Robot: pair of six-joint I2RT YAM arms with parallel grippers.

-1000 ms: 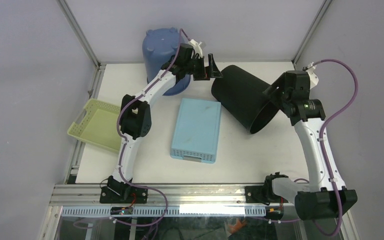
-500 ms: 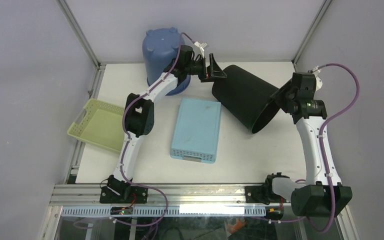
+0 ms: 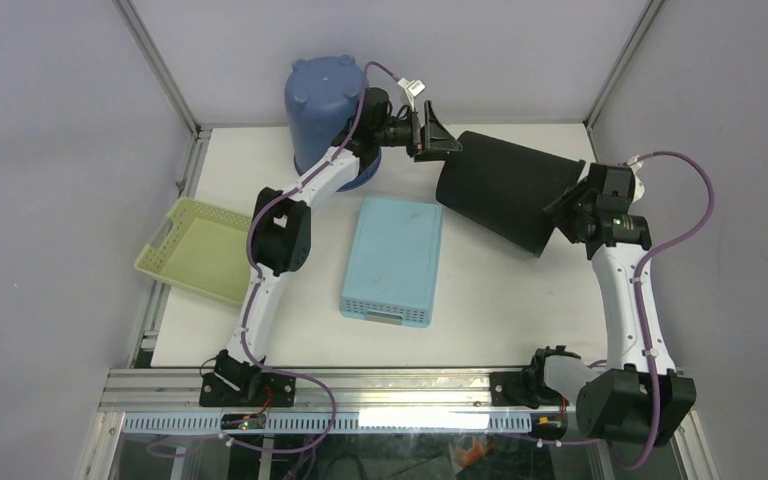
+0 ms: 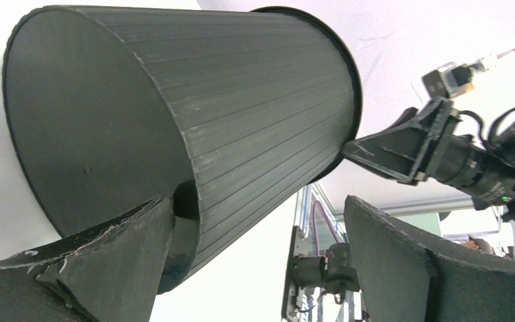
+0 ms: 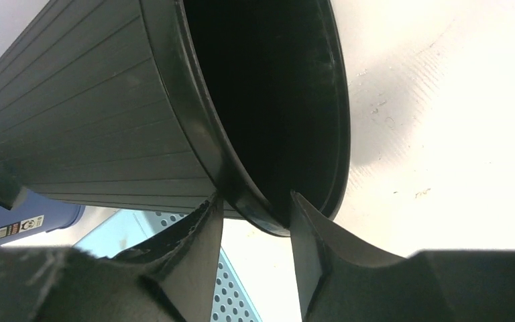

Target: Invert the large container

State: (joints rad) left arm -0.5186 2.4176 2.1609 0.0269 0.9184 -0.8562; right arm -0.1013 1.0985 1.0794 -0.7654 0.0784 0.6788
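The large container (image 3: 500, 188) is a black ribbed bin, tilted on its side at the back right of the table with its mouth toward the right. My right gripper (image 3: 561, 214) is closing on its rim. In the right wrist view the right gripper (image 5: 256, 201) has one finger inside the container (image 5: 107, 114) and one outside. My left gripper (image 3: 440, 136) stands open at the bin's closed base. In the left wrist view the left gripper (image 4: 258, 208) has one finger close against the base edge of the container (image 4: 174, 114), the other well apart.
An upside-down blue bucket (image 3: 324, 108) stands at the back left, just behind the left arm. A light blue perforated tray (image 3: 394, 260) lies in the middle of the table. A yellow-green basket (image 3: 195, 250) sits at the left edge.
The right gripper closed partway on the rim and moved down, tipping the bin so its opening no longer faces the overhead camera. The left gripper rose and shifted right along the base.
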